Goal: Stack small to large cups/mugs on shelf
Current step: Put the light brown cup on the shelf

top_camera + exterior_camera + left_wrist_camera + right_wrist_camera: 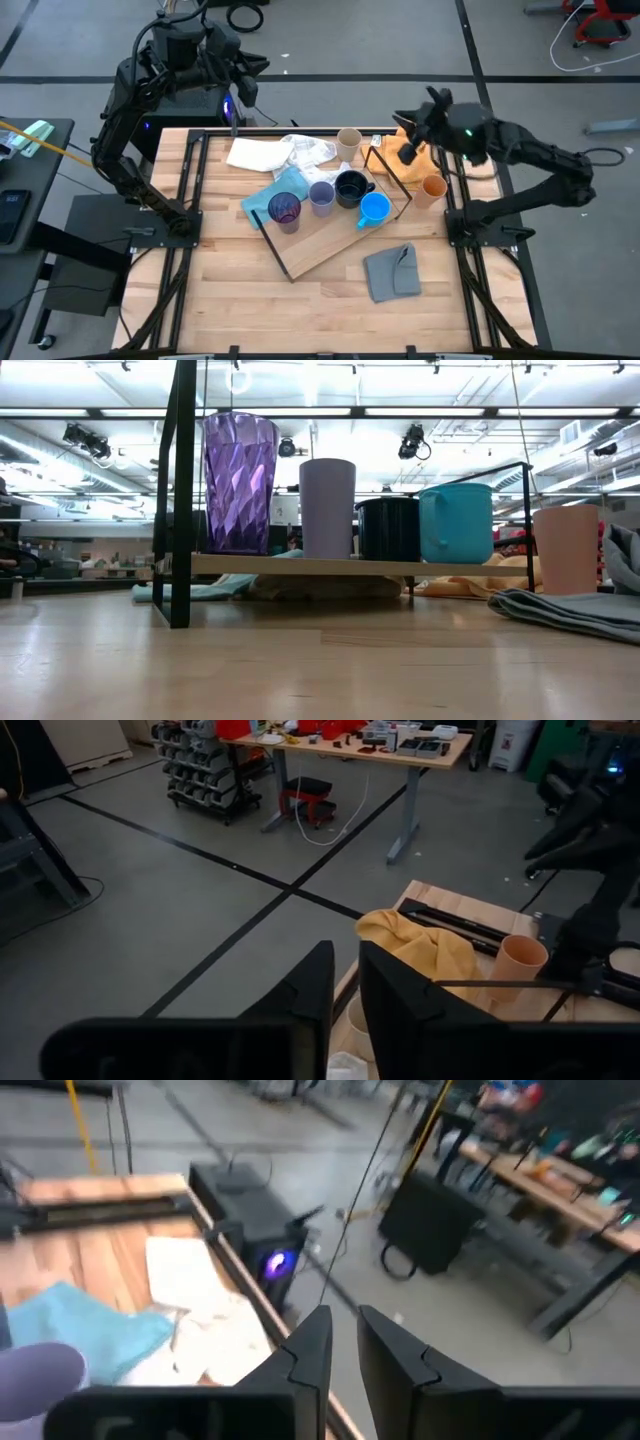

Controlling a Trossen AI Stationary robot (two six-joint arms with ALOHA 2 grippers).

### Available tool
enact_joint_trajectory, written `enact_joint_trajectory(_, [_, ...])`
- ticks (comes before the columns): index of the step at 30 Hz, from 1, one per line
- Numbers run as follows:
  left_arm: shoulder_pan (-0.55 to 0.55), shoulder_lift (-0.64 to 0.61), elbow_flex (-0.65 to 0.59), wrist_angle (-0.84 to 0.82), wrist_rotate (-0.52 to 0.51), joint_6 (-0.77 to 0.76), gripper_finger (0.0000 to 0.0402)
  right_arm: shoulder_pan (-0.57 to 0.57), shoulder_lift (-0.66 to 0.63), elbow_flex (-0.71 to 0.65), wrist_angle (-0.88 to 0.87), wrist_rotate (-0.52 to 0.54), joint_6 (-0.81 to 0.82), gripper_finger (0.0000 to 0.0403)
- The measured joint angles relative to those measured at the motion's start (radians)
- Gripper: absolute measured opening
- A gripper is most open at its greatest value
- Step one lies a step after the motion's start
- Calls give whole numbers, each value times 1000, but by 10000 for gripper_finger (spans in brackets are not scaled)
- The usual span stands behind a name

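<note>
The shelf, a light-wood board with black rods, lies slantwise on the table. On it stand the purple tumbler, the lavender cup, the black mug and the blue mug, all upright in a row. The beige cup stands on the table at the far side. Right of the shelf, the orange cup also stands on the table. My right gripper hangs above the orange cloth, part open and holding nothing. My left gripper is raised beyond the far left corner, part open and holding nothing.
A white cloth and a teal cloth lie at the shelf's far left. A grey cloth lies near the front right. A black box with a blue light stands just past the table's far edge.
</note>
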Motion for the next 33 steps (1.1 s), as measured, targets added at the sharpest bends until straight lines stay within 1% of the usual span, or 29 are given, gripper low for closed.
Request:
enact_joint_trajectory(4, [0,0,0,-1,0,-1,53,-107,107,102,-87,-141,45,60])
enact_joint_trajectory(7, [0,0,0,-2,0,-1,54,-171,174,143,-95,-251,81,60])
enact_joint_trajectory(12, [0,0,0,-3,0,-2,62,-273,283,167,-100,-450,149,60])
enact_joint_trajectory(14, [0,0,0,-4,0,-2,64,-306,328,167,-110,-497,160,60])
enact_joint_trajectory(20, [0,0,0,-4,0,-3,58,-348,439,167,-115,-613,124,60])
enact_joint_trajectory(23, [0,0,0,-4,0,-3,55,-362,485,167,-106,-648,98,68])
enact_joint_trajectory(29, [0,0,0,-4,0,-2,63,-379,564,167,-95,-688,51,106])
enact_joint_trajectory(33, [0,0,0,-4,0,-1,66,-398,601,167,-92,-675,84,132])
